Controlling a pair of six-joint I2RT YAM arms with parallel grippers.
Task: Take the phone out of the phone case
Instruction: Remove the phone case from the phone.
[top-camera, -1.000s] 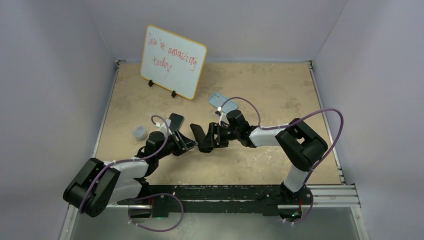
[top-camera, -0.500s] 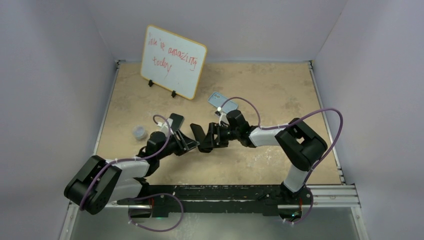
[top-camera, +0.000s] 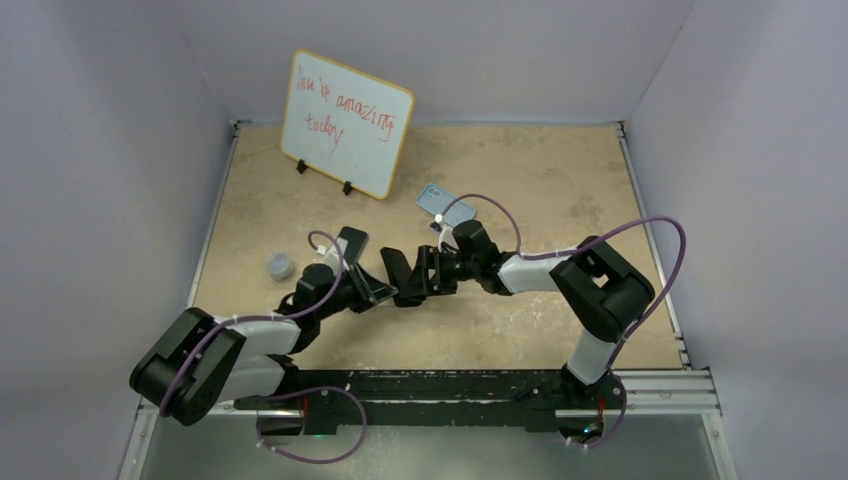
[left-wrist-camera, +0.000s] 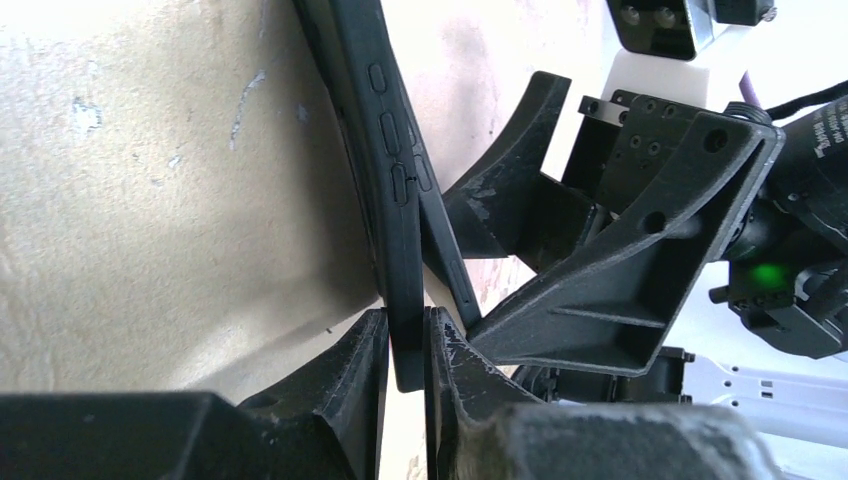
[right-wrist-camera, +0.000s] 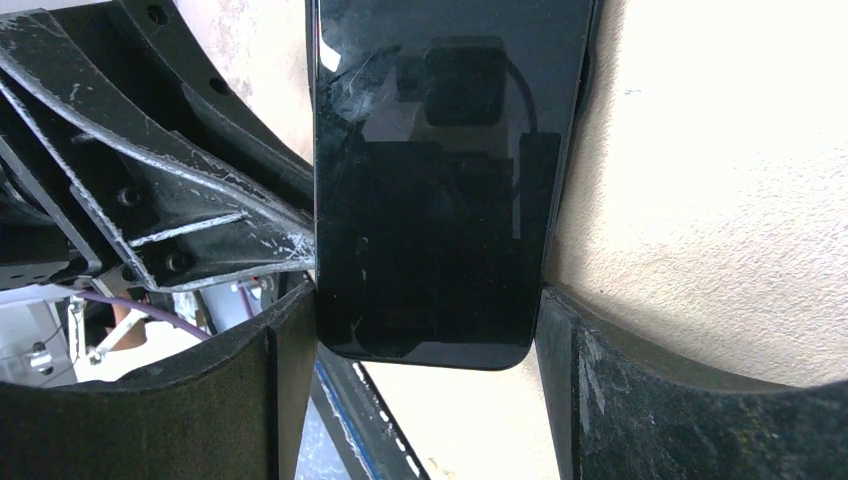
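A sandy table (top-camera: 560, 180) is seen from above, walled on three sides. At far left a small grey cup (top-camera: 279, 264) is set near the left edge, and a whiteboard (top-camera: 345, 125) with red writing is propped behind it.

At centre the two arms are met over the table. The left gripper (left-wrist-camera: 405, 325) is clenched on the thin long edge of the black case (left-wrist-camera: 385, 170), which is held on edge. A thinner dark strip is seen splayed slightly from the case's rim; whether it is the phone cannot be told. The phone (right-wrist-camera: 430, 180) is gripped across its width by the right gripper (right-wrist-camera: 428, 300), each finger pressed to a long side, glass facing the wrist camera.

Just behind the right arm a pale blue flat object (top-camera: 445, 205) is laid. Bare table is left at back right and along the right edge.
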